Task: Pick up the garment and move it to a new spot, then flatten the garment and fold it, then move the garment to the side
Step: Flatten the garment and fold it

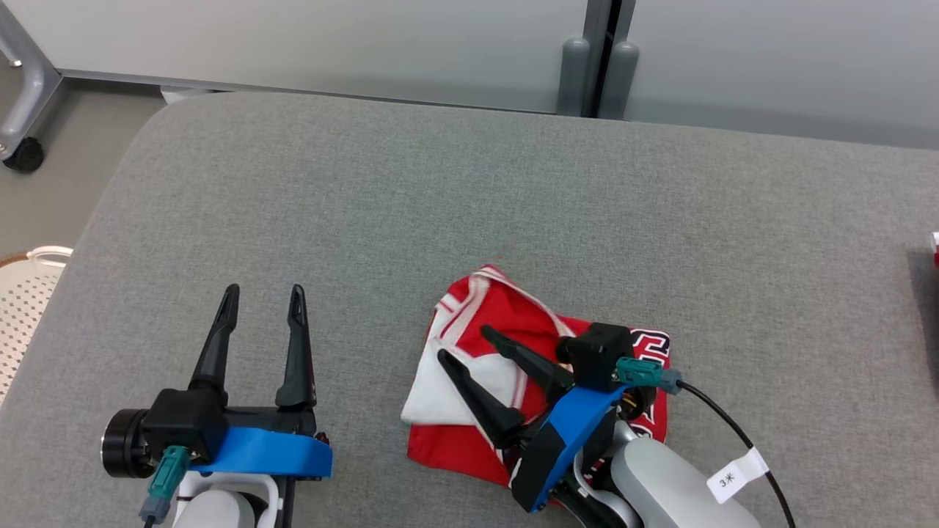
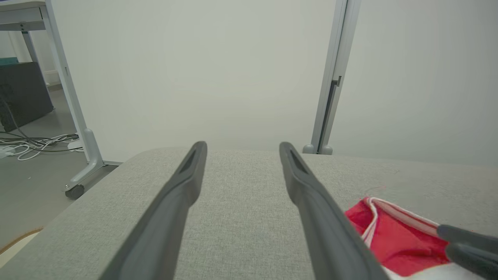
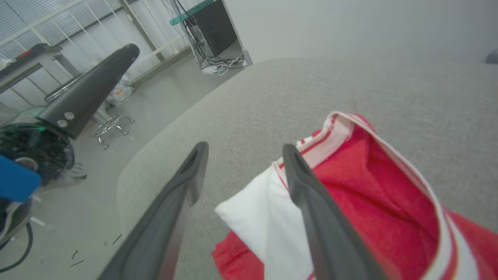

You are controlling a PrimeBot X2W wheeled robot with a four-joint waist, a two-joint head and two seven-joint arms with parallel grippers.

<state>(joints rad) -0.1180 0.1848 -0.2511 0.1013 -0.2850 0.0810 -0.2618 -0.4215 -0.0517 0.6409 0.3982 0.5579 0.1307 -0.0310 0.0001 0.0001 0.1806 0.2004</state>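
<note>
The garment (image 1: 506, 323) is a red and white jersey lying bunched and partly folded on the grey padded table (image 1: 469, 205), right of the near middle. My right gripper (image 1: 463, 342) hovers over its left part with jaws open and nothing between them; in the right wrist view the garment (image 3: 369, 194) lies under and right of that right gripper (image 3: 245, 149). My left gripper (image 1: 264, 295) stands open to the left, apart from the cloth. In the left wrist view the left gripper (image 2: 241, 149) frames bare table, with the garment (image 2: 389, 237) at the lower right.
A pale perforated basket (image 1: 22, 293) sits off the table's left edge. Grey partition panels (image 1: 367, 44) and a post (image 1: 598, 59) stand behind the far edge. A castor leg (image 1: 22, 110) is at the far left. A small red and white object (image 1: 934, 248) shows at the right edge.
</note>
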